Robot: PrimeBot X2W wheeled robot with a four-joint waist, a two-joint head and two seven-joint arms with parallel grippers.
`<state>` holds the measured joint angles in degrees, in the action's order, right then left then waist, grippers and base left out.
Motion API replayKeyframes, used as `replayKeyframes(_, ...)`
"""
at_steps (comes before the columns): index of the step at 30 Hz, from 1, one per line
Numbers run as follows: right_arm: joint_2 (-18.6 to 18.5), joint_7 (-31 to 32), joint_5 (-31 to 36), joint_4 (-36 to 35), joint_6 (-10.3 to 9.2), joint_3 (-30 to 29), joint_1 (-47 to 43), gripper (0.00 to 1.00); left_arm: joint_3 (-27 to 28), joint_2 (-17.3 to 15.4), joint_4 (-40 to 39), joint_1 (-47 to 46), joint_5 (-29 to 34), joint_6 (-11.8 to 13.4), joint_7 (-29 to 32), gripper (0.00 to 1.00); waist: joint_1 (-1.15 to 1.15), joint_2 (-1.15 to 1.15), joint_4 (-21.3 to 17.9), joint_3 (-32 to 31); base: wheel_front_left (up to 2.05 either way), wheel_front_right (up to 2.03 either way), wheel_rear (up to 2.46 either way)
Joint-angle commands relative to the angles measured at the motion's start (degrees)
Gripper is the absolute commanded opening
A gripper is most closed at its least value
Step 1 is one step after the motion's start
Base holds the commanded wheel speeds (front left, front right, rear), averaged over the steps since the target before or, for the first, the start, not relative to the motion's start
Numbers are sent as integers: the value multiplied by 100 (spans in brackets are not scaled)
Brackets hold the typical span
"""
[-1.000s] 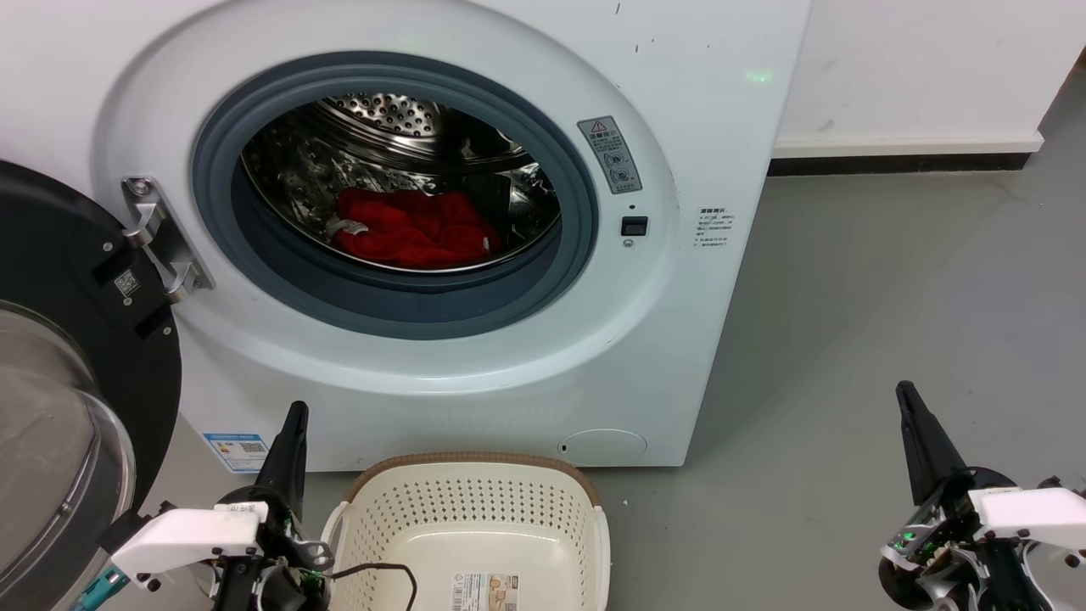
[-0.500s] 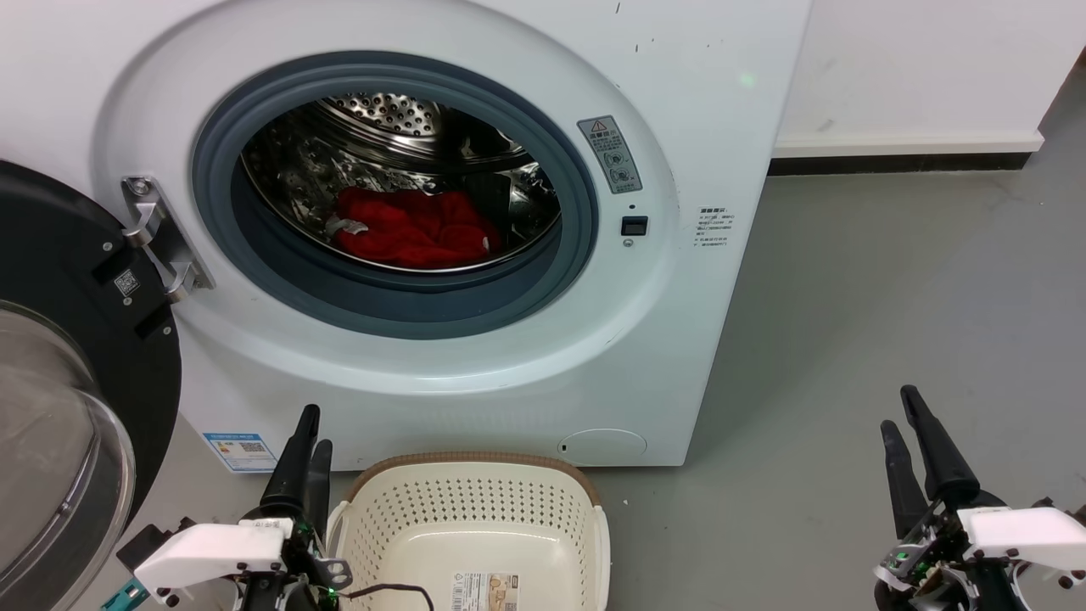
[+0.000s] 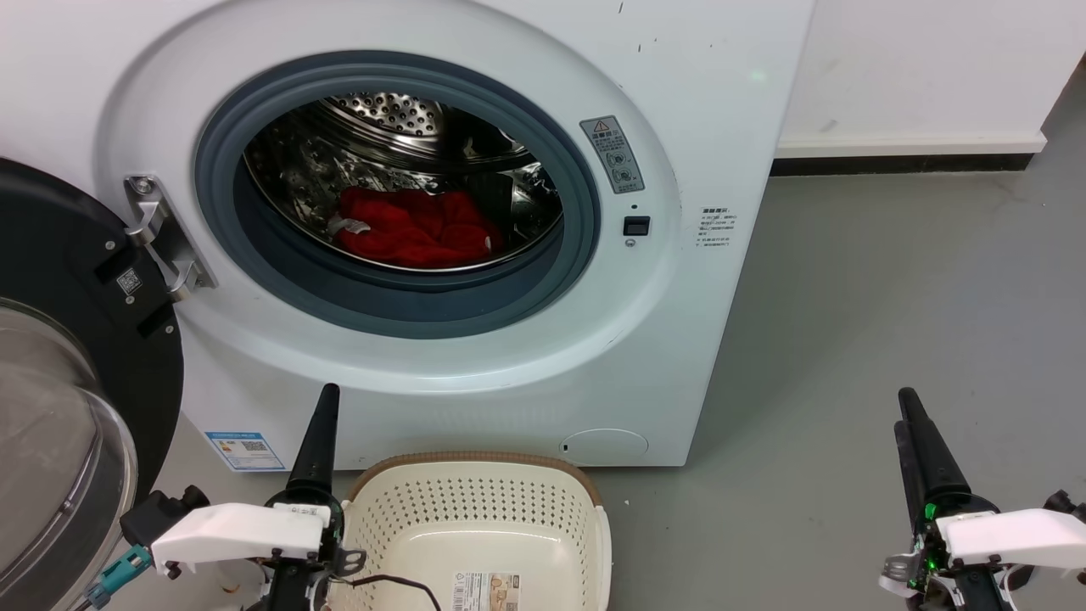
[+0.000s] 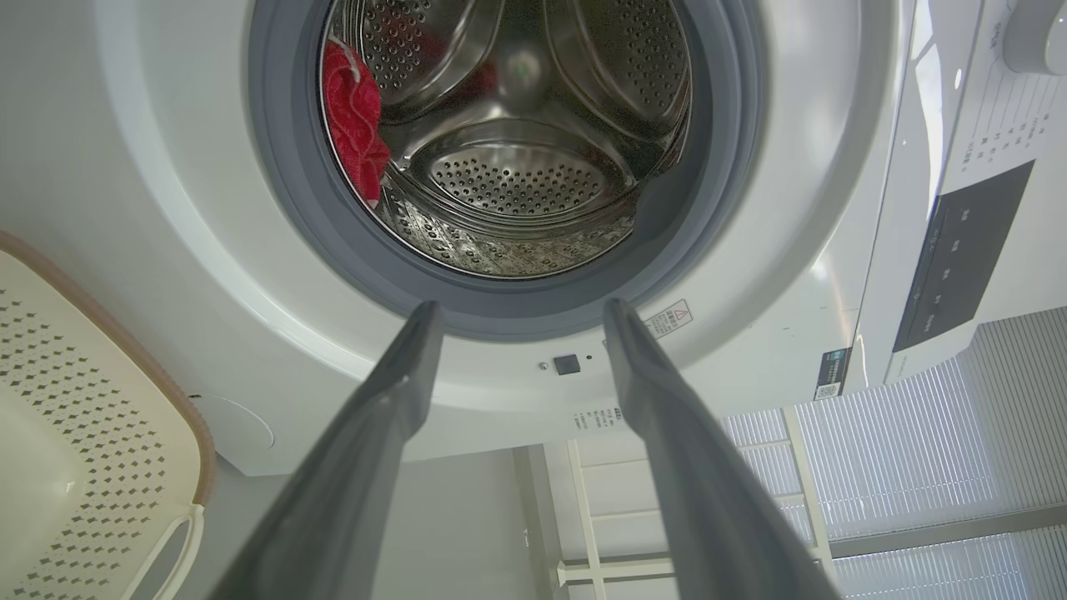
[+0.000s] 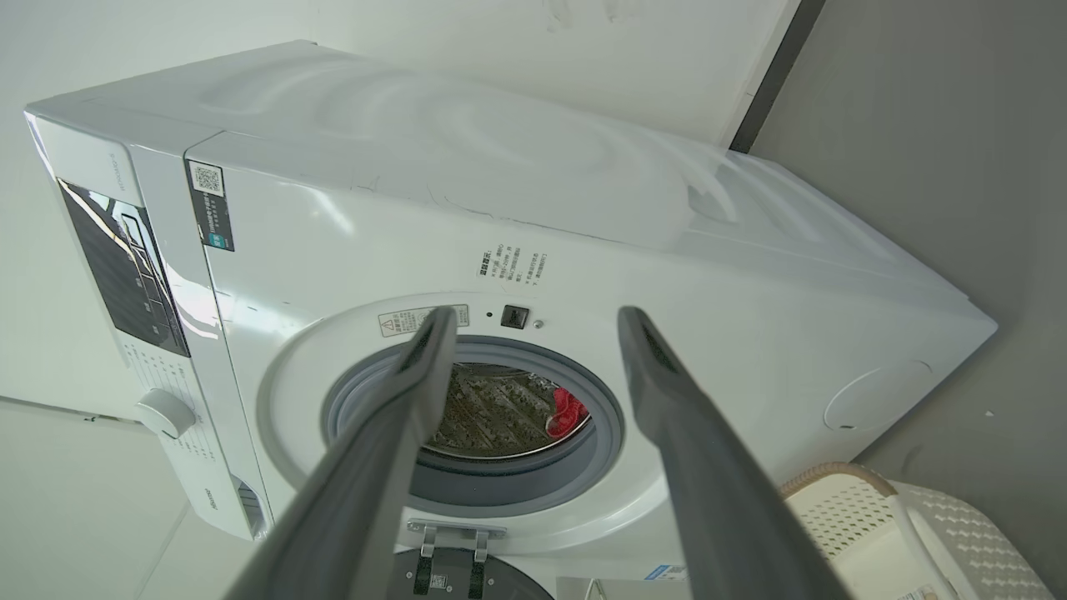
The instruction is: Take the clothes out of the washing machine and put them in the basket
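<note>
Grey floor (image 3: 848, 297) fronts the washing machine (image 3: 475, 373), door (image 3: 59, 382) open at left; the left gripper (image 4: 521, 315), jaws wide, hovers beside the basket (image 3: 475, 460). Red clothes (image 3: 416, 227) lie at the drum's (image 3: 382, 110) bottom (nothing lifted yet), and the right gripper (image 5: 533, 317) waits wide-jawed far right. Reaching in looks the step in hand: next, an arm must enter the opening and pinch fabric.

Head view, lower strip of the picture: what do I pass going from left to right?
Open washing machine door → left gripper → basket → bare grey floor → right gripper.
</note>
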<state>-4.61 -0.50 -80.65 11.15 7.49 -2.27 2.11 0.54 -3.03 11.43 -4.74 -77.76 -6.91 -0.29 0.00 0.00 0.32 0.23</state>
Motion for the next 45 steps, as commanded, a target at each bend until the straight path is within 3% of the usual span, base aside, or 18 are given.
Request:
replayKeyframes(1,-34,-44,173,-132,0,8,71,100,-24,-21,-130,-133,155,18,-60,100,0,0,2,0,0,0,0)
replayKeyframes(15,76,-333,1821,-369,0,-11,-46,100,-472,-15,-363,-116,1866,427,-350,100,0,0,71,-5,0,0,0)
replayKeyframes(30,112,-478,4143,-660,0,-104,-262,100,-712,-12,-265,-110,3712,710,-653,100,0,0,150,-31,0,0,0)
replayKeyframes(45,153,-460,5415,-865,0,-214,-394,100,-818,-115,-308,-161,4939,829,-877,100,0,0,195,-18,0,0,0)
